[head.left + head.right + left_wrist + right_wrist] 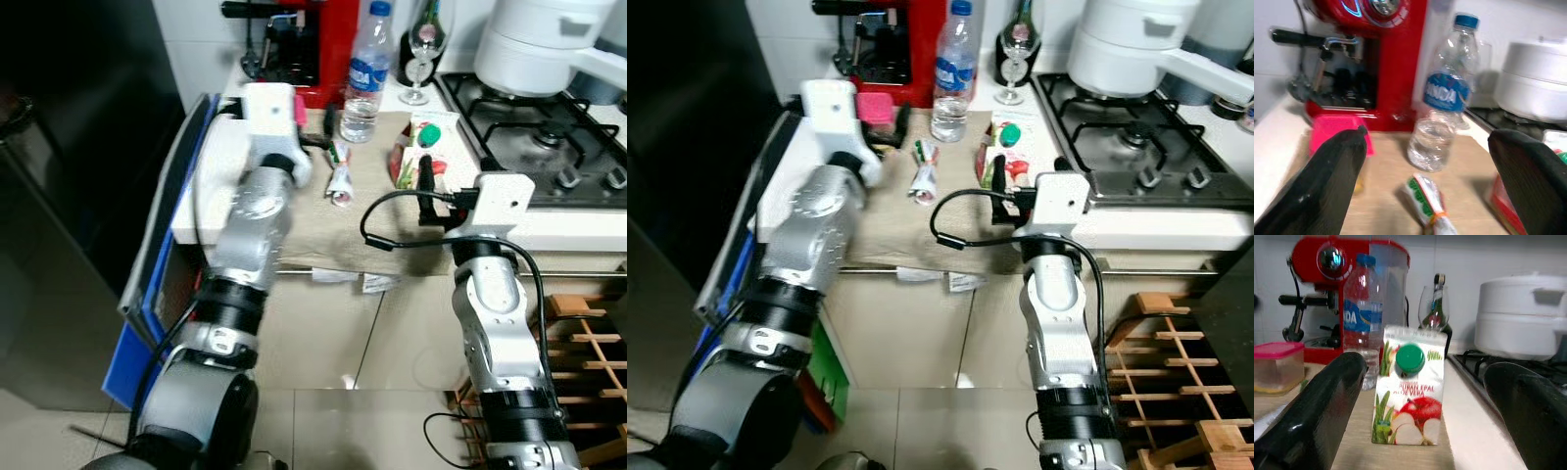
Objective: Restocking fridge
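Juice carton [1409, 392] upright just ahead of right claw [1420, 431], fingers spread wide, holding nothing

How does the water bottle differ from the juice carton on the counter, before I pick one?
The water bottle is clear, round plastic with a blue cap and blue label; the juice carton is opaque, boxy card printed with apples, with a green cap. The bottle stands taller and farther back, by the red coffee machine; the carton sits straight ahead of the open right pincer. Both stand upright, capped, on the counter mat.
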Available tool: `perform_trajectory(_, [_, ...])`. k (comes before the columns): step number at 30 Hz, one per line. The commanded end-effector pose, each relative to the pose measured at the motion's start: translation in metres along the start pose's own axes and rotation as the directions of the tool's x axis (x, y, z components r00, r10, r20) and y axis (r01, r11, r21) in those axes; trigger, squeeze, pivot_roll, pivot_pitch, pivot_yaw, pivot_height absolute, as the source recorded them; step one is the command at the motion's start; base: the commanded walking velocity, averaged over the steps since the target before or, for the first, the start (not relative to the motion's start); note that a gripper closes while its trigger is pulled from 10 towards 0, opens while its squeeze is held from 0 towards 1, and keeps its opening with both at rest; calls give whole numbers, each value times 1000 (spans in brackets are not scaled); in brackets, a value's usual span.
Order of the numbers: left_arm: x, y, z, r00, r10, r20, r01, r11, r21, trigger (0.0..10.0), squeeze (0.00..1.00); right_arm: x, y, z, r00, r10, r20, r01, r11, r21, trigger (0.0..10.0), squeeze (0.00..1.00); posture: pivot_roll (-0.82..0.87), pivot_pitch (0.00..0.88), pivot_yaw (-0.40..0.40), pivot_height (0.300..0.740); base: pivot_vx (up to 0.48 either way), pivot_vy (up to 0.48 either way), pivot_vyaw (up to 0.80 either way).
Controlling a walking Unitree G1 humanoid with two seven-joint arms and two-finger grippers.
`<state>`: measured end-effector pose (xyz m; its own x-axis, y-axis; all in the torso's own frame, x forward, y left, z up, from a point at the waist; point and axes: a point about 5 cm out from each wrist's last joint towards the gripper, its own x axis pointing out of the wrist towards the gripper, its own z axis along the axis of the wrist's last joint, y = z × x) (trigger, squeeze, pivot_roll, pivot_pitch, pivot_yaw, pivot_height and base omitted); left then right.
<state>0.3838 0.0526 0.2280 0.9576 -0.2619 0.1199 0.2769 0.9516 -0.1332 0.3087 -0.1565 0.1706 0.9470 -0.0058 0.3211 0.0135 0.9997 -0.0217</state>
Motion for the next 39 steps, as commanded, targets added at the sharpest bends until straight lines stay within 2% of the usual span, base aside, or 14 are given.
perform_trajectory(1, [7,-4,2,999,-13,-35,12,1000,-5,10000,0,-1,-1,12,999,0,34,0,1000,-20,10000,82,-161,0,31,740,0,0,0])
perform_trajectory(2, [13,-7,0,997,-17,-70,17,1000,2,10000,0,-6,-1,18,999,9,41,-7,1000,-30,10000,78,-181,0,34,740,0,0,0])
perform_trajectory(6, [19,-11,-4,991,3,-131,1,1000,24,10000,0,-18,-4,25,999,15,41,-13,999,-49,10000,78,-232,0,46,740,0,0,0])
perform_trajectory(10, [22,-21,-10,982,-17,-190,4,997,-71,10000,0,-32,-9,26,1000,-9,15,10,998,-57,10000,78,-267,12,56,740,0,0,0])
perform_trajectory(13, [23,-24,-12,979,-21,-205,3,996,-84,10000,0,-37,-9,27,1000,-16,7,17,998,-57,10000,78,-278,23,60,740,0,0,0])
perform_trajectory(14, [23,-26,-18,971,-10,-237,-7,998,-70,10000,0,-41,-9,27,1000,-18,-8,17,998,-57,10000,78,-286,33,62,740,0,0,0])
perform_trajectory(17, [23,-26,-23,966,7,-257,-21,998,-51,10000,0,-45,-9,28,1000,-17,-22,16,998,-59,10000,82,-288,40,62,740,0,0,0])
perform_trajectory(19, [24,-23,-23,968,42,-249,-42,999,4,10000,0,-49,-9,28,999,-17,-39,14,998,-62,10000,78,-285,48,59,740,0,0,0])
perform_trajectory(20, [24,-23,-23,968,42,-249,-42,999,4,10000,0,-49,-9,28,999,-17,-39,14,998,-62,10000,78,-285,48,59,740,0,0,0])
perform_trajectory(25, [24,-15,-23,959,163,-234,-137,983,121,10000,0,-56,-10,25,996,-11,-84,6,998,-65,10000,78,-281,63,55,740,0,0,0])
perform_trajectory(28, [23,-8,-25,952,202,-231,-171,974,149,10000,0,-57,-10,25,995,-12,-101,5,998,-67,10000,82,-280,66,53,740,0,0,0])
perform_trajectory(33, [22,-10,-32,944,198,-266,-168,977,131,10000,0,-57,-10,25,993,-11,-113,3,998,-69,10000,82,-278,71,47,740,0,0,0])
perform_trajectory(39, [19,-21,-42,941,126,-315,-94,989,114,10000,0,-57,-9,24,992,-7,-126,-2,998,-65,10000,78,-276,64,45,740,0,0,0])
